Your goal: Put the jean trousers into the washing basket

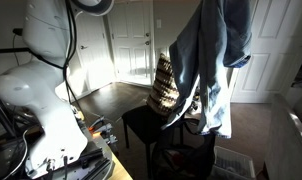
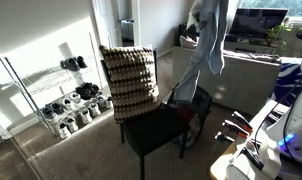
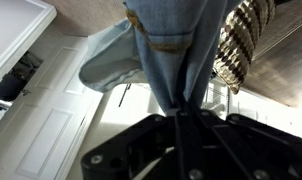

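**Operator:** Report the tool status.

**Technician:** The tool [image 3: 179,118] is clamped on the jean trousers [image 3: 169,50]. In the wrist view the jaws meet on a bunched fold of denim. The fabric spreads away from that fold toward the top of the picture.

**Operator:** Where are the trousers?

**Technician:** They are suspended, clear of the floor. In both exterior views the garment hangs at full length from the top edge of the picture, which cuts off the tool. The denim is mid-blue, with paler patches on the inner faces.

**Operator:** Give their position relative to the washing basket.

**Technician:** The washing basket [image 2: 196,102] stands on the floor just beside a black chair [image 2: 156,130], on the side away from that camera. The trousers hang above its open top. In an exterior view, 1 leg end reaches down to about the level of the rim. I cannot tell whether that end touches the rim or sits inside the basket. No part of the garment lies heaped in the basket.

**Operator:** List the surrounding items.

**Technician:** There are 4:
- A brown-and-cream woven object [image 2: 129,80] stands upright at the chair's back, near the hanging denim but apart from it.
- A wire shoe rack [image 2: 66,100] loaded with shoes stands against the wall, well apart from the basket.
- The white robot arm [image 1: 46,60] fills 1 side of an exterior view.
- A white panelled door [image 1: 131,45] is closed behind the chair.
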